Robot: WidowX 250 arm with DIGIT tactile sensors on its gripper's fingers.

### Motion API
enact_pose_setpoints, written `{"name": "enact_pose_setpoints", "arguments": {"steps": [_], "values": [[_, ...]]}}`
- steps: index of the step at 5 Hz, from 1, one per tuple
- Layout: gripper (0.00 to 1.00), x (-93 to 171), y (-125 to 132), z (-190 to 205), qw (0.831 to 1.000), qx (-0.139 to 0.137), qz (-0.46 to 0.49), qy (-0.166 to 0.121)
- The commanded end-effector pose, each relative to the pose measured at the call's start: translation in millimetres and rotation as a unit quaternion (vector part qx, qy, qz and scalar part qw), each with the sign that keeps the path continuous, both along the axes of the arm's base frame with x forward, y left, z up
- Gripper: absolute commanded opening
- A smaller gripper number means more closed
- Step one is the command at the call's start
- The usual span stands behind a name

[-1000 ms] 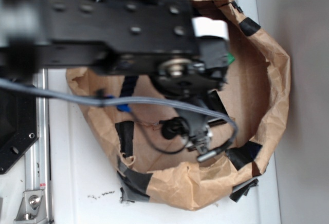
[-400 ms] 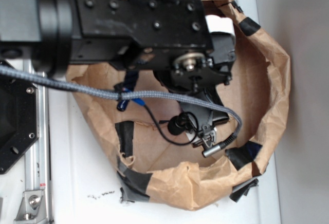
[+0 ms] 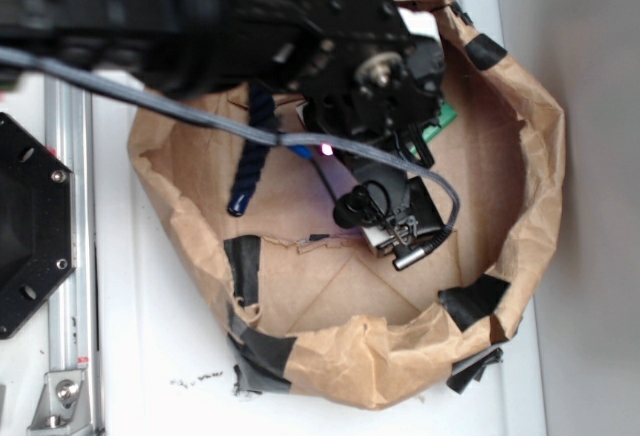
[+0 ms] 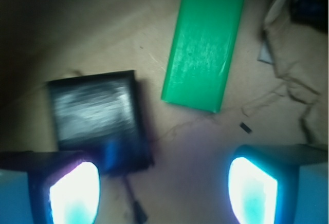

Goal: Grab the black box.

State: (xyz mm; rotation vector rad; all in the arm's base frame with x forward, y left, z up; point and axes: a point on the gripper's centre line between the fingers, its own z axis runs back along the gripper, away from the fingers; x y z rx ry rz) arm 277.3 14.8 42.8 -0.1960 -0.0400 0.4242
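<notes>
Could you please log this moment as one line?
gripper: open | black box: ungrasped, by one finger | green block: beside box, apart | phase: approach

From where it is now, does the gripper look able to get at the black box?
Probably yes. In the wrist view the gripper is open and the black box lies flat and uncovered on the brown paper, overlapped by one finger rather than centred. The green block lies apart, so a small sideways shift seems needed.
</notes>
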Motion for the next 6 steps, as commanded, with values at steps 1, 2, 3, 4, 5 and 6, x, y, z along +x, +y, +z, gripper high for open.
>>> {"name": "enact_pose_setpoints", "arguments": {"steps": [1, 2, 3, 4, 5, 6], "values": [[1.00, 16.7, -30.5, -24.1, 0.998, 0.030, -0.048, -0.006], [1.00, 24.4, -57.1, -18.7, 0.998, 0.013, -0.062, -0.018], [1.00, 32.3, -71.8, -5.4, 0.998, -0.006, -0.056, -0.040], [1.00, 36.7, -84.0, -8.9, 0.997, -0.018, -0.060, -0.035], [1.00, 30.5, -95.4, -14.2, 0.996, -0.012, -0.078, -0.032], [0.00, 24.3, -92.8, -11.9, 0.997, -0.010, -0.075, -0.031]]}}
